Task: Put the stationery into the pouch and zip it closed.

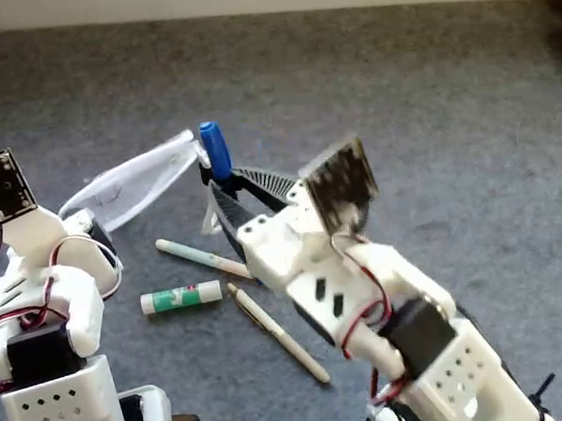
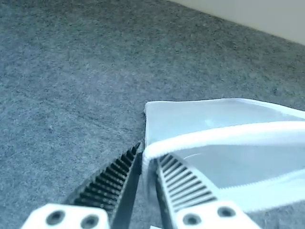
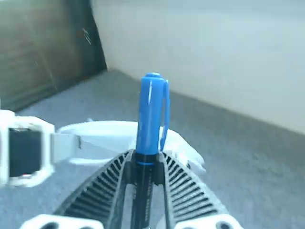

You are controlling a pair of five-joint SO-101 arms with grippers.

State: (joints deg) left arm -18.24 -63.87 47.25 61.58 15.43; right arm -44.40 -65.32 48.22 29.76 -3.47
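Observation:
A clear pouch point(image 1: 142, 177) with a white zip edge is lifted off the grey carpet, its mouth facing the middle. My left gripper point(image 2: 148, 155) is shut on the pouch's point(image 2: 224, 138) rim at one corner. My right gripper point(image 3: 144, 160) is shut on a blue-capped pen point(image 3: 151, 112), which stands upright with its cap up. In the high view the blue-capped pen point(image 1: 214, 149) is right at the pouch's open end, with the right gripper point(image 1: 220, 189) just below it. The pouch point(image 3: 105, 133) shows behind the pen in the right wrist view.
Loose on the carpet between the arms lie a cream pen point(image 1: 200, 257), a green-and-white glue stick point(image 1: 180, 298) and a second cream pen point(image 1: 279, 333). The left arm point(image 1: 45, 306) stands at the near left. Bare carpet point(image 1: 431, 104) stretches to the far right.

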